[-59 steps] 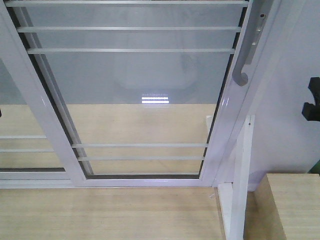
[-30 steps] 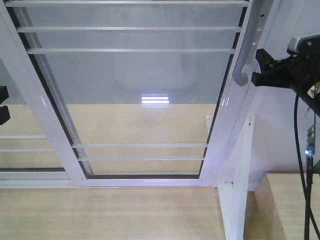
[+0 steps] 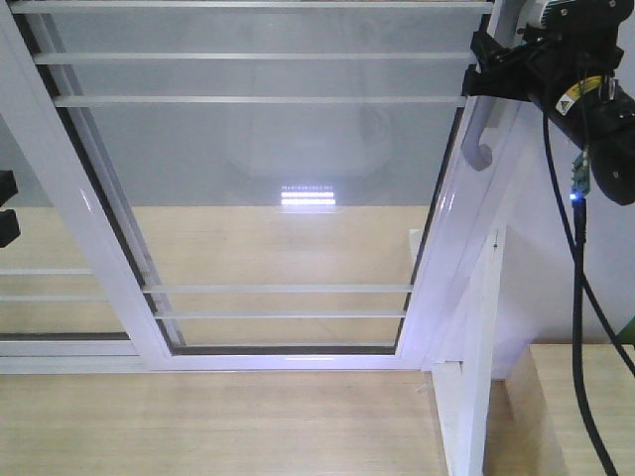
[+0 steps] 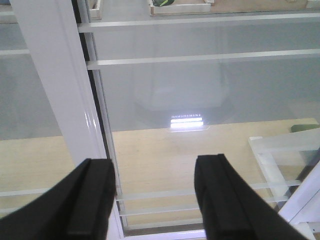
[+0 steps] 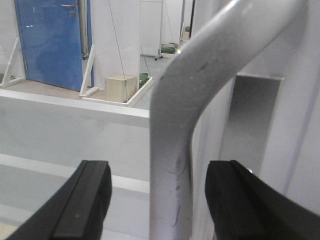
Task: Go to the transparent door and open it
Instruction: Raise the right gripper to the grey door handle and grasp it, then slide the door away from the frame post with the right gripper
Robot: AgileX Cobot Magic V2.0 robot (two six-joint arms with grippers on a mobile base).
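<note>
- The right pincer (image 3: 484, 71) was pictured high at the right of the front view, at the upper part of the curved grey handle (image 3: 480, 147) on the transparent door (image 3: 444, 233).
- The wrist camera showed its jaws spread wide, with one black finger (image 5: 85, 200) on each side of the handle. A gap was visible on both sides and nothing was clamped.
- The door's white frame slanted from the upper right down to a pale wooden ledge (image 3: 198, 426).
- The left pincer (image 4: 157, 197) was also spread wide and held nothing. It faced glass crossed by white bars (image 4: 200, 57), just right of a white upright post (image 4: 55, 85).
- A black cable (image 3: 578, 297) hung down from the right arm, in front of the wall beside the door.
- Beyond the glass, the right wrist view took in a blue door (image 5: 50, 40) and a small wooden box (image 5: 120, 87).
</note>
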